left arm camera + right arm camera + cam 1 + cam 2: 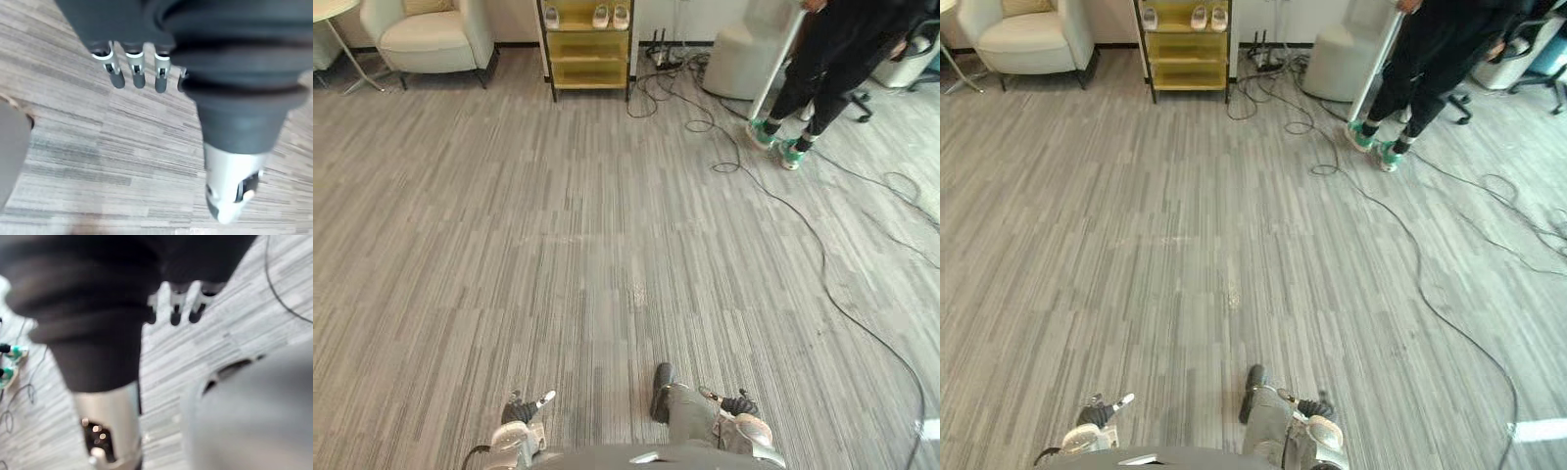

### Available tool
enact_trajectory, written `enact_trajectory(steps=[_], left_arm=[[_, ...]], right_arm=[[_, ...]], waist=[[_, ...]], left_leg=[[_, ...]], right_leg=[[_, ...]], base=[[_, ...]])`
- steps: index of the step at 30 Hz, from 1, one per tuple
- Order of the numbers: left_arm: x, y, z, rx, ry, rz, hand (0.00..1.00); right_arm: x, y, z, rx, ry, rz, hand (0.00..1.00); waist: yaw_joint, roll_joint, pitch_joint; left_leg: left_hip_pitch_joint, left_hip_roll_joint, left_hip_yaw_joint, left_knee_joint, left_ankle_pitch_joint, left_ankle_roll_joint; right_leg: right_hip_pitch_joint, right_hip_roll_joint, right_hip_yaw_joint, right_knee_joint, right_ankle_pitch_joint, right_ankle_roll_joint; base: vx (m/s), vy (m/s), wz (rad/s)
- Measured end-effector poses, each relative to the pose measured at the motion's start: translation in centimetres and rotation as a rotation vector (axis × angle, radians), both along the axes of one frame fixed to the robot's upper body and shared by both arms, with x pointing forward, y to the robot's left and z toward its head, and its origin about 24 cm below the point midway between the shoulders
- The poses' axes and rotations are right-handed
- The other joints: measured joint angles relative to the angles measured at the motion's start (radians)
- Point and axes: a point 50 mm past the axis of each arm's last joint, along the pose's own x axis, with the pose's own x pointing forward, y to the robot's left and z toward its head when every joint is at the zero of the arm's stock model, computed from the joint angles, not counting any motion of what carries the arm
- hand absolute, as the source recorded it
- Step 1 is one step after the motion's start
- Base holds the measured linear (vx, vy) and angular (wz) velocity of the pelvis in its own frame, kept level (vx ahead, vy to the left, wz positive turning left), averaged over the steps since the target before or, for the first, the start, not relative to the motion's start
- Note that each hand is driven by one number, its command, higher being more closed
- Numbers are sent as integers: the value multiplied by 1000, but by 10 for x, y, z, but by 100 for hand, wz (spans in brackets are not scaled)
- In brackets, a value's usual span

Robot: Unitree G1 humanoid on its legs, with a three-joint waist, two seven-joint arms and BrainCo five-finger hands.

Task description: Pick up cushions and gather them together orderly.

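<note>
Left eye view: a tan cushion (pixel 429 5) sits on the cream armchair (pixel 431 39) at 11 o'clock. The left hand (pixel 521 411) is at 7 and the right hand (pixel 737 403) at 5.

Right eye view: a person (pixel 1430 59) in teal shoes stands at 1.

Left wrist view: fingers (pixel 138 73) released and empty, over the striped floor (pixel 122 147).

Right wrist view: fingers (pixel 174 313) hang loose and empty.

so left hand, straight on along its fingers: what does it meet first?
The grey striped carpet floor. The left hand points down at it with nothing visible between, though the depth is unclear.
</note>
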Motion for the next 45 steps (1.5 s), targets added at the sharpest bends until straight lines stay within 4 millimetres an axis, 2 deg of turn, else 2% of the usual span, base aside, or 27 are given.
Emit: enact_trajectory(steps=[2, 3, 4, 6, 9, 10, 11, 13, 15, 16, 17, 20, 21, 23, 24, 26, 27, 29, 32, 33, 34, 35, 38, 40, 41, 42, 45], left_arm=[[1, -1, 0, -7, -5, 13, 0], [1, 0, 1, -5, -9, 16, 0], [3, 2, 2, 2, -25, 13, 0], [9, 4, 5, 25, -51, -36, 0], [16, 5, 9, 36, -83, -54, 0], [18, 4, 10, 38, -93, -62, 0], [20, 4, 11, 38, -98, -62, 0], [23, 4, 12, 41, -107, -64, 0], [24, 4, 12, 42, -110, -75, 0], [28, 6, 14, 51, -118, -91, 0], [30, 14, 15, 75, -124, -102, 0], [32, 17, 16, 77, -129, -98, 0], [31, 19, 16, 78, -123, -97, 0], [27, 23, 14, 82, -106, -100, 0], [25, 27, 13, 92, -92, -106, 0], [22, 29, 12, 98, -77, -124, 0], [19, 34, 11, 116, -59, -149, 0], [12, 37, 9, 123, -33, -148, 0], [8, 38, 8, 120, -24, -131, 0], [3, 39, 7, 121, -12, -122, 0], [0, 42, 7, 126, -5, -117, 0], [-4, 39, 5, 112, 10, -101, 0], [-20, 26, -1, 69, 45, -73, 0], [-24, 21, -3, 54, 56, -67, 0], [-25, 21, -3, 53, 58, -68, 0], [-35, 33, -7, 78, 125, -170, 0], [-35, 33, -7, 78, 125, -170, 0]], right_arm=[[0, -4, 1, -10, 1, -5, 0], [-5, -7, -1, -13, 24, -2, 0], [-9, -8, -3, -11, 52, -1, 0], [-19, -4, -10, 4, 109, 1, 0], [-22, -3, -12, 10, 129, -1, 0], [-23, -2, -13, 17, 141, -7, 0], [-24, -2, -13, 20, 146, -16, 0], [-21, 0, -13, 24, 137, -24, 0], [-26, -2, -14, 18, 148, -49, 0], [-28, 1, -15, 23, 154, -50, 0], [-27, 10, -16, 44, 154, -47, 0], [-28, 12, -17, 48, 155, -46, 0], [-30, 12, -17, 41, 166, -31, 0], [-30, 13, -17, 27, 172, 5, 0], [-28, 13, -17, 20, 169, 24, 0], [-28, 13, -16, 18, 164, 25, 0], [-26, 14, -16, 20, 160, 31, 0], [-25, 16, -16, 18, 160, 49, 0], [-22, 17, -15, 2, 147, 75, 0], [-22, 19, -15, 3, 149, 80, 0], [-24, 21, -16, 7, 153, 81, 0], [-25, 20, -16, 9, 153, 73, 0], [-32, 9, -16, -22, 171, 74, 0], [-34, 5, -15, -32, 172, 72, 0], [-33, 4, -15, -34, 171, 73, 0], [-42, 15, -21, 9, 219, 129, 0], [-42, 15, -21, 9, 219, 129, 0]], waist=[[-4, 27, 5], [3, 38, 14], [13, 45, 21], [22, 25, 24], [27, 15, 21], [31, 12, 23], [35, 8, 29], [36, 0, 41], [41, -5, 50], [55, -19, 50], [56, -58, 47], [60, -67, 50], [62, -68, 48], [64, -70, 44], [66, -73, 41], [61, -73, 42], [59, -77, 40], [56, -82, 35], [55, -82, 34], [56, -91, 25], [59, -104, 16], [57, -101, 4], [59, -47, -30], [55, -28, -42], [55, -27, -43], [54, -63, -73], [54, -63, -73]], left_leg=[[-113, 37, -50, 247, 100, 0], [-220, 90, -68, 490, 224, -4], [-281, 136, -40, 665, 211, 3], [-352, 132, 18, 758, 170, 9], [-478, 88, 71, 687, 125, 10], [-496, 46, 82, 551, 101, -13], [-495, 20, 121, 374, 94, -4], [-495, -16, 138, 207, 100, -11], [-465, -56, 144, -63, 219, -12], [-423, -88, 159, -102, 288, 45], [-418, -120, 175, -103, 254, 67], [-434, -124, 176, -27, 196, 87], [-421, -126, 179, 11, 145, 94], [-378, -128, 194, 19, 94, 96], [-346, -132, 205, 18, 72, 108], [-319, -139, 205, 18, 62, 124], [-283, -150, 197, 11, 55, 134], [-237, -166, 151, -22, 55, 134], [-205, -170, 91, -55, 59, 127], [-198, -179, 82, -69, 64, 113], [-198, -197, 71, -75, 64, 104], [-186, -202, 45, -98, 63, 85], [-163, -177, 32, -183, 89, 57], [-152, -170, 10, -215, 100, 47], [-147, -169, 6, -225, 103, 45], [-118, -246, -37, -313, 179, 94], [-118, -246, -37, -313, 179, 94]], right_leg=[[42, 26, -30, 0, -44, -12], [110, 64, -40, -22, -72, -31], [197, 97, -44, -52, -90, -47], [317, 109, -38, -131, -102, -58], [412, 114, -19, -231, -102, -54], [455, 111, -18, -264, -97, -49], [495, 109, -10, -293, -98, -48], [532, 99, -6, -321, -104, -39], [562, 88, 5, -329, -136, 6], [580, 69, 34, -326, -164, 25], [583, 36, 49, -328, -176, 20], [594, 25, 74, -312, -178, 26], [598, 17, 91, -273, -178, 26], [554, 0, 123, -123, -184, 36], [473, -19, 151, 73, -177, 63], [406, -32, 170, 242, -183, 105], [357, -41, 157, 347, -219, 119], [325, -26, 121, 343, -266, 97], [287, 21, 115, 161, -286, 74], [276, 29, 127, 44, -248, 53], [267, 29, 136, -52, -150, 20], [269, 25, 133, -75, -123, 32], [310, 56, 119, -183, -91, 23], [337, 70, 101, -235, -73, 17], [343, 72, 99, -245, -70, 15], [474, 42, 76, -519, 94, 47], [474, 42, 76, -519, 94, 47]], base=[[446, -313, 16], [556, -295, -3], [651, -333, -14], [477, -177, -20], [465, -92, -13], [502, 47, -8], [495, 83, -10], [338, 121, -12], [324, 172, -14], [390, 209, -11], [391, 203, -11], [252, 127, -2], [372, 218, -11], [324, 183, -23], [234, 109, -22], [242, 77, 4], [360, 43, 47], [343, -6, 66], [226, -91, 70], [148, -81, 38], [233, -148, 46], [205, -123, 31], [196, -99, 11], [135, -84, 10], [82, -50, 12], [0, 0, 0], [0, 0, 0]])
